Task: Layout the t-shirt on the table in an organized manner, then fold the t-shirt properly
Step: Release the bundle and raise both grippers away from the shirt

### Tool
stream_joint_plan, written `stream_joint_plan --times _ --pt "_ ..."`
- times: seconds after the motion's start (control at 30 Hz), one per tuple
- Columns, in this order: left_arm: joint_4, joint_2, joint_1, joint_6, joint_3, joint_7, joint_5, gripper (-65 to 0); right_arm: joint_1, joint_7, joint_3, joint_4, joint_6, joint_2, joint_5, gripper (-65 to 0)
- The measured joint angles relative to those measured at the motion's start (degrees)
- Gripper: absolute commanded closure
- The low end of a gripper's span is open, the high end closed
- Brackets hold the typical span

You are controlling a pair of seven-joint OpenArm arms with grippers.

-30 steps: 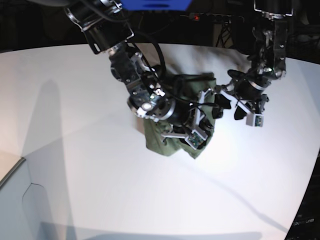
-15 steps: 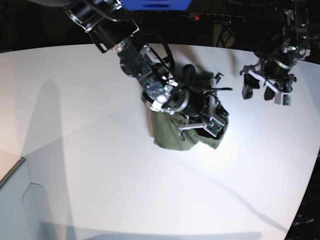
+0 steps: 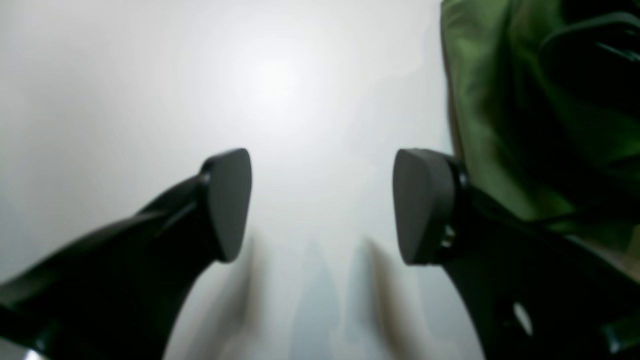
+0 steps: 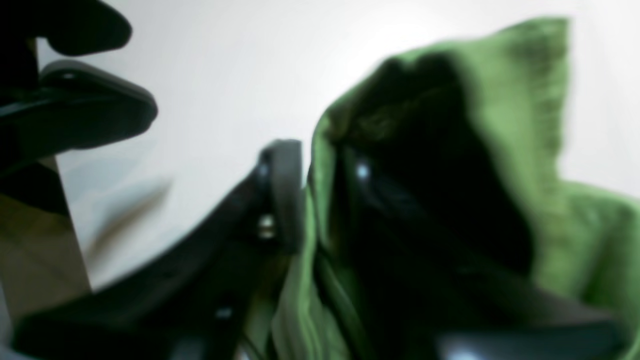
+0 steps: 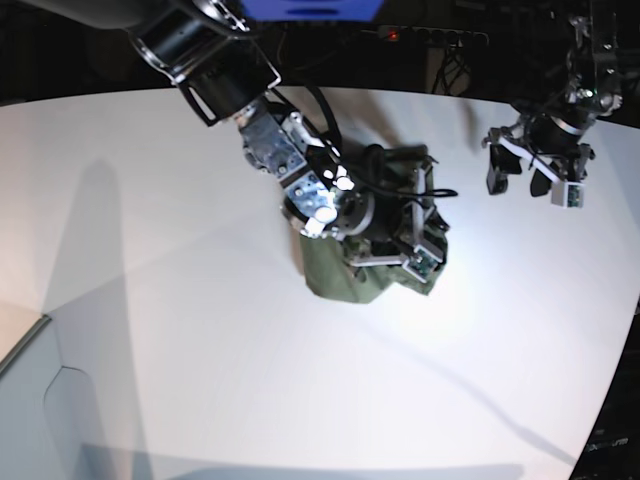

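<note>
The olive-green t-shirt (image 5: 335, 278) lies bunched in a heap on the white table (image 5: 150, 250), near its middle. My right gripper (image 5: 415, 250) sits on the heap's right side. In the blurred right wrist view it (image 4: 320, 200) is opening around a fold of the t-shirt (image 4: 500, 100), with cloth pressed against one finger (image 4: 285, 190). My left gripper (image 5: 535, 175) is open and empty, well off to the right of the heap. In the left wrist view it (image 3: 322, 205) hovers over bare table (image 3: 250, 75), with the t-shirt's edge (image 3: 480, 100) at the upper right.
A grey panel (image 5: 30, 400) sits at the table's near left corner. The table's curved far edge (image 5: 120, 97) meets a dark background with cables and a power strip (image 5: 430, 35). A dark blurred shape (image 4: 75, 110) fills the upper left of the right wrist view.
My left gripper has pulled away from the t-shirt, up and to the right, and stands open. My right arm has shifted over the heap, and the cloth has bunched tighter.
</note>
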State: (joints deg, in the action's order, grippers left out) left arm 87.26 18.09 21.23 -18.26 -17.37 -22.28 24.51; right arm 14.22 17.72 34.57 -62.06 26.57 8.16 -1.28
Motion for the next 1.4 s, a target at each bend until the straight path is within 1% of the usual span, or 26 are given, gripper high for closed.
stream_joint_plan --times 0.07,0.13,0.23,0.4,0.53,0.6,0.7,0.87,0.93,1.03,1.1,1.17,1.3,1.4 --pt "0.00 0.00 0.00 0.02 0.00 0.02 0.00 -43.2 -1.53 -0.20 -0.44 -3.80 0.00 -0.04 0.00 -31.0" --pt "0.00 -0.02 0.00 0.00 -0.02 -0.15 0.00 -43.3 -3.74 -0.28 -3.67 -8.52 0.00 0.44 0.39 -33.6" --pt "0.11 0.02 0.00 0.02 -0.02 -0.02 0.04 -43.3 -6.67 -0.46 -9.81 -15.54 -0.02 0.35 0.33 -34.4" --pt "0.17 -0.07 -0.13 0.00 -0.07 0.02 0.15 -43.3 -10.60 -0.50 -17.77 -23.85 -0.02 0.24 0.24 -34.4" --pt "0.17 0.11 -0.15 0.00 -0.15 -0.15 0.22 -43.3 -14.86 -0.15 -21.29 -26.91 -0.04 -1.84 0.09 -34.4" --pt "0.17 0.07 -0.57 0.00 -0.17 -0.22 0.22 -43.3 -17.68 -0.33 -21.24 -28.35 -0.04 -2.86 0.20 -34.4" --pt "0.17 0.00 -1.03 -0.02 -0.15 0.00 0.24 -43.3 -21.03 0.09 -20.96 -28.15 -0.04 -3.41 0.22 -34.4" --pt "0.17 0.04 -2.08 0.00 -0.17 0.00 0.24 -43.4 -22.08 -0.52 -20.22 -24.52 -0.09 -3.41 0.20 -34.4" --pt "0.20 0.02 -2.05 0.00 -0.17 0.07 0.22 -43.4 -22.36 -0.15 -16.57 -23.39 -0.20 -3.91 -0.02 -34.4" --pt "0.17 0.00 -2.01 0.00 -0.17 -0.13 0.20 -43.4 -22.51 -0.20 -9.55 -23.89 -0.24 -6.03 0.20 -34.4" --pt "1.01 0.07 -1.79 0.02 -0.17 -0.39 0.17 -43.4 -22.53 0.00 -7.37 -26.03 -0.15 -7.63 0.33 -34.4" --pt "2.99 0.20 -1.40 0.04 -0.17 -0.11 0.20 -43.4 -22.36 -0.28 -8.20 -28.28 -0.22 -8.02 0.13 -34.4" --pt "8.07 -0.11 0.90 -0.28 -0.15 -0.09 0.42 -43.4 -21.88 -0.68 -13.22 -30.03 -0.24 -7.85 0.22 -34.4" --pt "11.85 -2.62 2.60 0.07 -0.15 0.04 0.24 -43.4 -21.81 -0.15 -15.08 -29.86 -0.26 -7.96 0.24 -34.4"
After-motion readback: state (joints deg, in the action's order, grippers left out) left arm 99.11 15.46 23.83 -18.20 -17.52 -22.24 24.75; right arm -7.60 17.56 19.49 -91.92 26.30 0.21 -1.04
